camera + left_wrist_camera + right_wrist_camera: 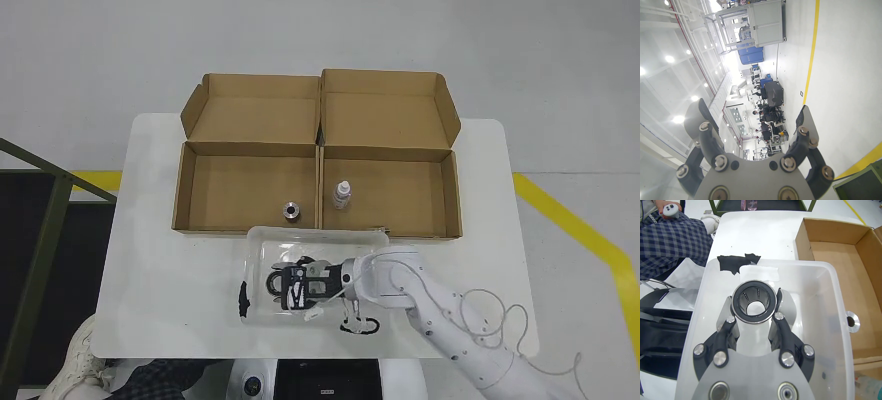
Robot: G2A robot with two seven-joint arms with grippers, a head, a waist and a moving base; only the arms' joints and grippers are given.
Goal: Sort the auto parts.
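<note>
My right gripper is shut on a cylindrical metal bearing with a dark rim and a hollow bore, held inside the clear plastic bin. From above, the same gripper sits inside the bin at the table's near edge. A small metal bushing lies in the left cardboard box, seen past the bin wall as a bushing. A small white bottle stands in the right cardboard box. My left gripper is open, pointing out at the room with nothing between its fingers.
Two open cardboard boxes with raised lids stand side by side behind the bin. Black tape sticks on the bin's rim. A person in checked trousers sits beside the table holding a controller. A yellow floor line runs right of the table.
</note>
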